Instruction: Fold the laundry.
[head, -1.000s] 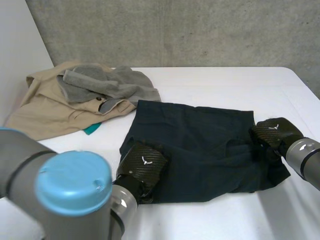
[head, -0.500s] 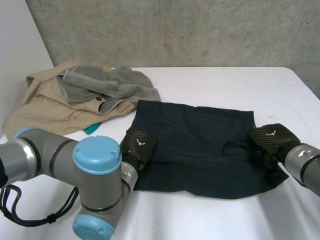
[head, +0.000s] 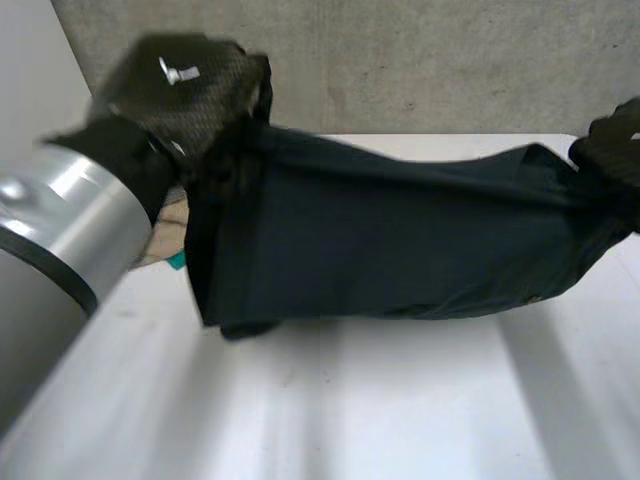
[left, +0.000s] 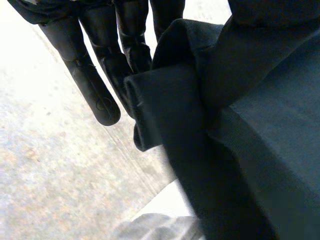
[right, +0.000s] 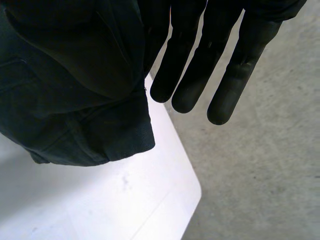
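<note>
A dark navy garment (head: 400, 240) hangs in the air above the white table (head: 400, 400), stretched between my two hands. My left hand (head: 190, 85) is raised high at the garment's left end and is shut on that end. In the left wrist view the cloth (left: 240, 125) is bunched against the straight fingers (left: 95, 95). At the garment's right end my right hand (head: 612, 140) is shut on the cloth. In the right wrist view the garment (right: 70, 75) hangs beside the straight fingers (right: 190, 75), with a hemmed corner drooping.
My left arm (head: 50, 260) covers most of the clothes pile at the back left; a teal scrap (head: 178, 260) and some beige cloth (head: 168, 215) peek out beside it. A grey towel (left: 150, 227) lies below the left hand. The table's corner (right: 190, 192) lies under the right hand.
Both hands have risen from the table with the dark garment, which lay flat before and now hangs stretched between them. The left hand has closed on its end.
</note>
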